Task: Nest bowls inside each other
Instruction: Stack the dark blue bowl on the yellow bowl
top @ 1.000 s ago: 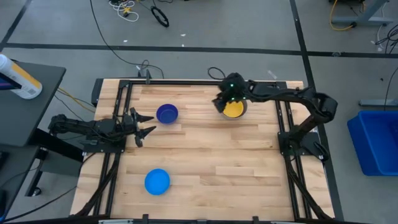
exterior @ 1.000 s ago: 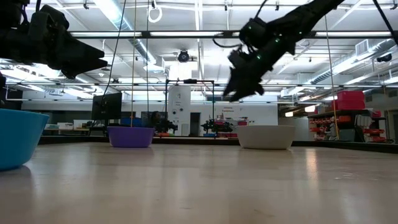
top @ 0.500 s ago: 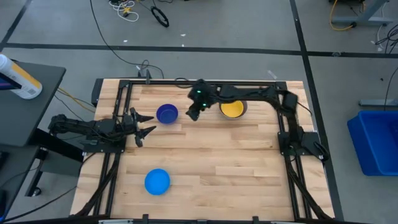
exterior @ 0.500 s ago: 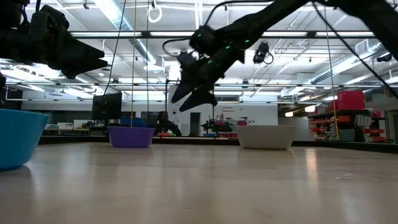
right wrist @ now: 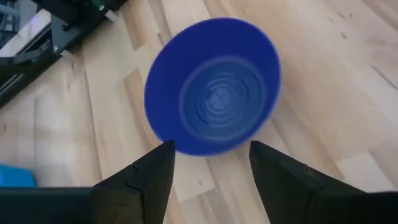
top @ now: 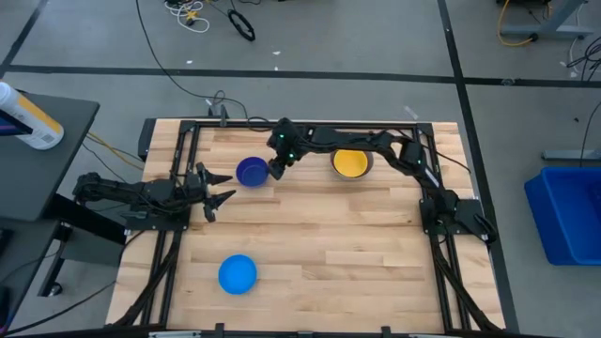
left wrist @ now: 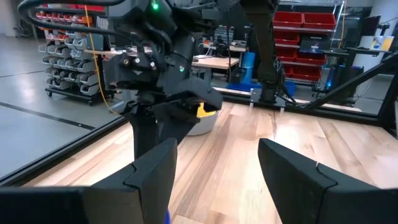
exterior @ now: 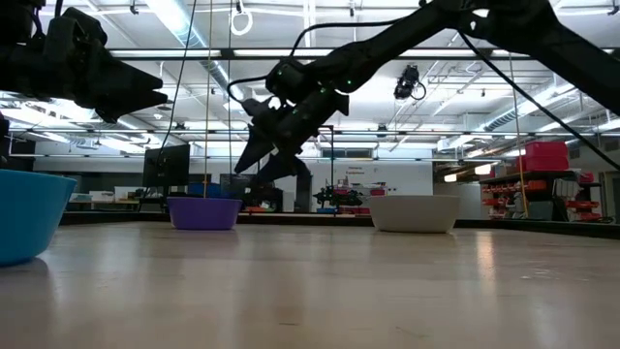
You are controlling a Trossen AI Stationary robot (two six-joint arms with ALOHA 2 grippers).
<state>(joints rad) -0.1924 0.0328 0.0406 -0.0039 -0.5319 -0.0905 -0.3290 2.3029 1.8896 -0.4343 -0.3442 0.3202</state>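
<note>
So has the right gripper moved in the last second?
Yes. The right gripper left the yellow bowl and now hovers beside the dark blue bowl.

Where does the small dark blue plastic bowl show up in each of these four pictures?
High view: dark blue plastic bowl upper left of table centre, just left of the right end effector.
Low view: purple-looking bowl at left, far back.
Left wrist view: I cannot make it out.
Right wrist view: fills the centre, just beyond the open fingers.
Shared landmark: the right end effector, beside the bowl wherever it shows.
</note>
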